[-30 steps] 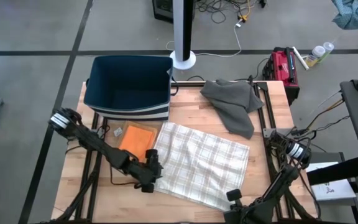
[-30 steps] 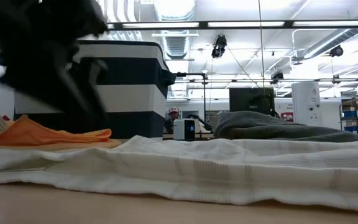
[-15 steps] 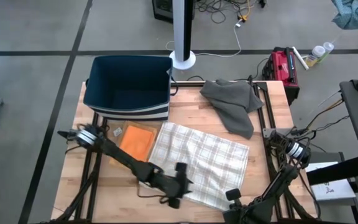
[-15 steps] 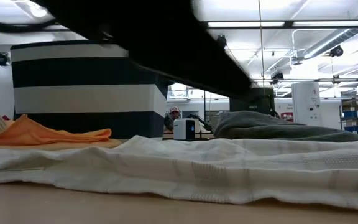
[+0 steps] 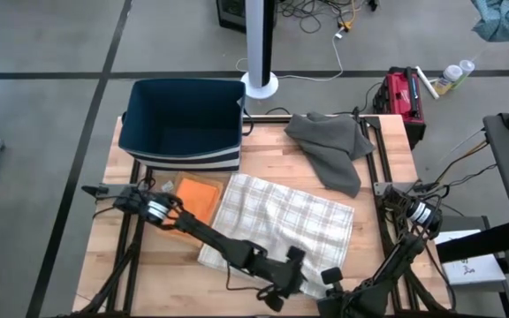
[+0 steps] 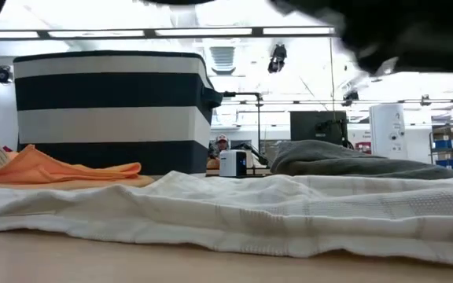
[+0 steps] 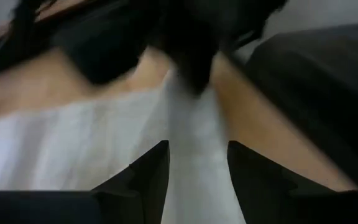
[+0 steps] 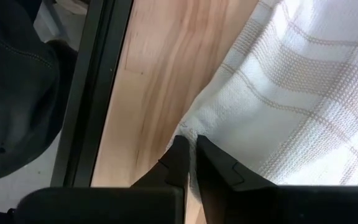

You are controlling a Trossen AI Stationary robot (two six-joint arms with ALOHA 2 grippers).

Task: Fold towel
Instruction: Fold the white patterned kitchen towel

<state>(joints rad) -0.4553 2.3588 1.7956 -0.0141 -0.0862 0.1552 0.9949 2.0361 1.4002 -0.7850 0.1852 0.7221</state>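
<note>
The white checked towel [image 5: 281,221] lies spread flat on the wooden table [image 5: 263,155]; in the low view it fills the foreground [image 6: 234,212]. My right gripper [image 5: 330,279] stands at the towel's near right corner, pointing steeply down, shut on it [image 8: 190,152]. My left arm reaches along the towel's near edge, with my left gripper [image 5: 297,272] close to the right one. Its fingers stand apart with white cloth showing between them [image 7: 197,180]; that view is blurred. My right gripper pinches the towel's near right corner [image 8: 186,132] between its two fingertips, coming from above. The cloth puckers slightly at the tips, and the rest of the towel lies flat on the table. My left gripper does not touch the towel.
A dark blue bin with a white stripe [image 5: 184,124] stands at the far left. An orange cloth [image 5: 194,199] lies in front of it, beside the towel. A crumpled grey cloth [image 5: 330,146] lies at the far right. Bare wood shows at the near left.
My left gripper has swept fast along the towel's near edge from its near left corner toward the table's right edge, ending close to my right gripper, and it has rolled on the way. The towel has stayed flat.
</note>
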